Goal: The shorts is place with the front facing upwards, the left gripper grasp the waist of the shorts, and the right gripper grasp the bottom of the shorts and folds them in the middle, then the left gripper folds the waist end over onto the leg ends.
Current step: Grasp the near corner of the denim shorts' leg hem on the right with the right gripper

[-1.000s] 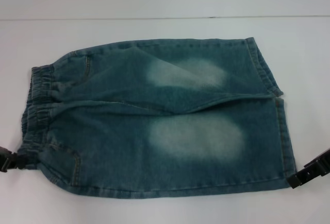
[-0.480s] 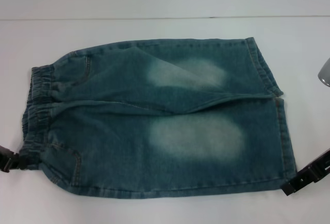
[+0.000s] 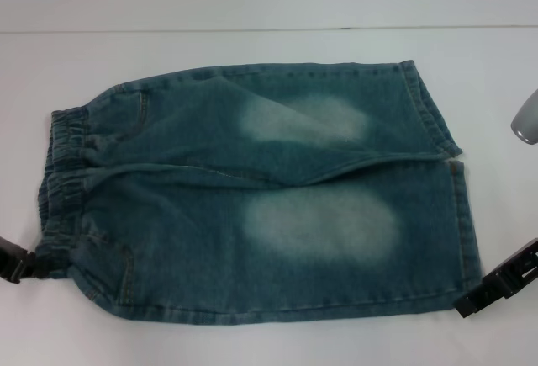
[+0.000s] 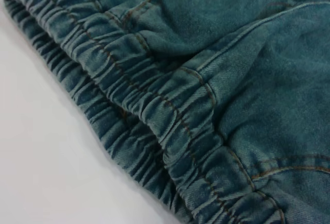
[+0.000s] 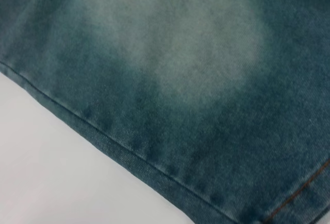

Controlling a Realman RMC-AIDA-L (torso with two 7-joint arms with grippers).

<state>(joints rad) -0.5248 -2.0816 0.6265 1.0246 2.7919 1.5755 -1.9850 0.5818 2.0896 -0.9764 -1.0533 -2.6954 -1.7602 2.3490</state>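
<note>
Since half a second back, the right gripper (image 3: 498, 289) slides a touch lower along the right edge of the head view, the grey wrist piece above it creeps further into frame, and the shorts hold their place.

Biggest thing first: the white table (image 3: 252, 4), smooth and matt, fills the frame, with a thin seam line running across the upper part and a paler band of surface beyond it.

Spread flat across the centre lie the shorts (image 3: 252, 198), blue-green washed denim with two pale, cloudy oval patches, one on each leg. Orange stitching runs along seams and a pocket corner at lower left.

At the left of the frame sits the waist (image 3: 63, 172), puckered and ribbed; the left wrist view shows its gathered elastic folds (image 4: 154, 110) in close twill detail. At the right, the bottom of the shorts (image 3: 461, 214) shows straight stitched hems, the two legs parting in a small notch.

Left gripper (image 3: 17, 261) pokes in at the lower left edge, black, right beside the waist corner. Right gripper, black and blocky, sits just off the lower hem corner. I cannot tell how either set of fingers stands.
</note>
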